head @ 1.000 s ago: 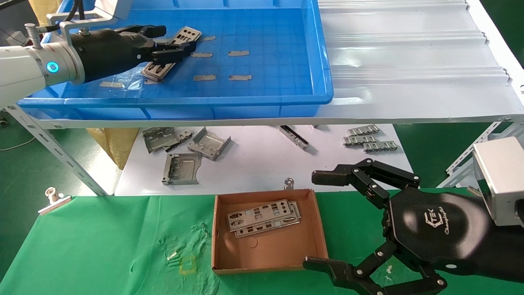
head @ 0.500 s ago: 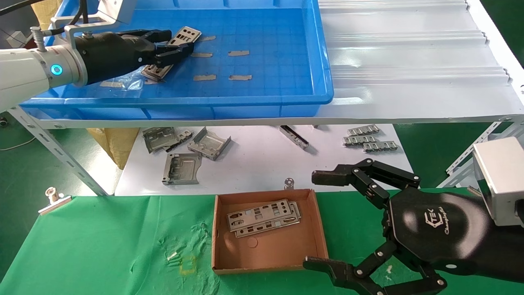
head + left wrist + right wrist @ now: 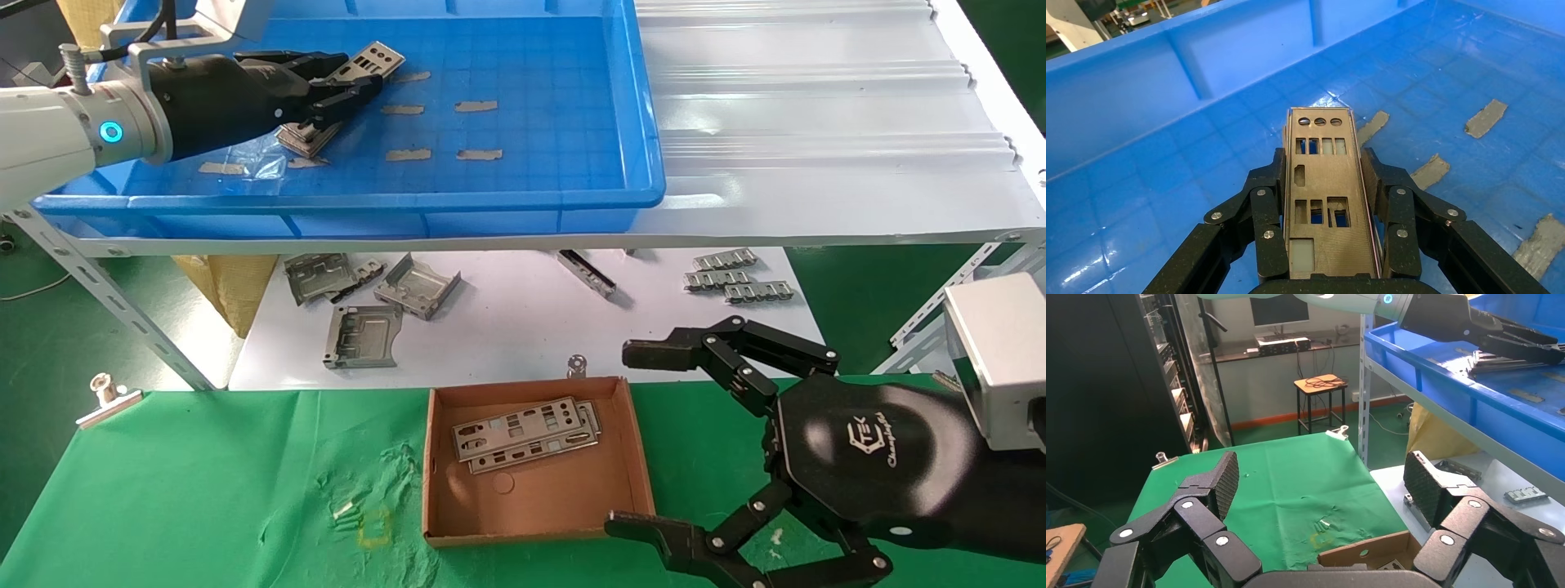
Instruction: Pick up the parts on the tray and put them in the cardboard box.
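**Ana:** What is the biggest thing on your screen?

**Me:** I see the blue tray (image 3: 572, 188) on the upper shelf, beside a white corrugated sheet (image 3: 817, 122). Beige tape strips (image 3: 476, 106) are stuck to its grid floor.

**Ana:** And below that?

**Me:** A desk covered in green cloth (image 3: 204, 490) carries the cardboard box (image 3: 637, 465). Behind it a white board (image 3: 523, 327) holds folded grey brackets (image 3: 364, 335) and small toothed strips (image 3: 739, 282).

**Ana:** Where are the arms?

**Me:** My right tool (image 3: 645, 441) hangs over the green cloth just right of the box, released, its fingers spread wide with nothing between them. My left tool (image 3: 343, 82) is inside the tray near its left end.

**Ana:** Is it holding anything?

**Me:** Yes. In the left wrist view the left tool's fingers (image 3: 1269, 205) are clenched on the long edges of a stack of punched plates (image 3: 1324, 196), one on each side. In the head view that stack points up and to the right, its far end tilted off the tray floor.

**Ana:** What is in the box?

**Me:** A few plates (image 3: 523, 437) lie flat, overlapping, in its rear half.
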You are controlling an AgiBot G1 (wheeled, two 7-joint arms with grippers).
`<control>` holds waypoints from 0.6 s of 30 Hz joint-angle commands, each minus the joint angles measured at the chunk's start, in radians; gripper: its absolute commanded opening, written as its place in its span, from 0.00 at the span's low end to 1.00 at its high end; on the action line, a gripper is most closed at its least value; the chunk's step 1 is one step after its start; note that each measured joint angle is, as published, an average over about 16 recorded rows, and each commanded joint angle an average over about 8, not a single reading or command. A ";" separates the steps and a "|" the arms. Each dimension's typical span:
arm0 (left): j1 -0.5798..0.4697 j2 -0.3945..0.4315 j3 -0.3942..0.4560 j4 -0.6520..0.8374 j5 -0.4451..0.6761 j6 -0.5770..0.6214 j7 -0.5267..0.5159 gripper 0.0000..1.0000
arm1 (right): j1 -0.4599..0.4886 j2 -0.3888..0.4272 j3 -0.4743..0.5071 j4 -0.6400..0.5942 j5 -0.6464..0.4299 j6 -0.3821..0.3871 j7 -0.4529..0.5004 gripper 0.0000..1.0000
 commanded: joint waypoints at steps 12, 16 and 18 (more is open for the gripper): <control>-0.015 -0.007 -0.003 -0.003 -0.004 0.012 0.015 0.03 | 0.000 0.000 0.000 0.000 0.000 0.000 0.000 1.00; -0.013 -0.006 -0.003 0.000 -0.004 0.021 0.017 0.08 | 0.000 0.000 0.000 0.000 0.000 0.000 0.000 1.00; -0.011 -0.005 -0.003 0.002 -0.004 0.024 0.017 0.17 | 0.000 0.000 0.000 0.000 0.000 0.000 0.000 1.00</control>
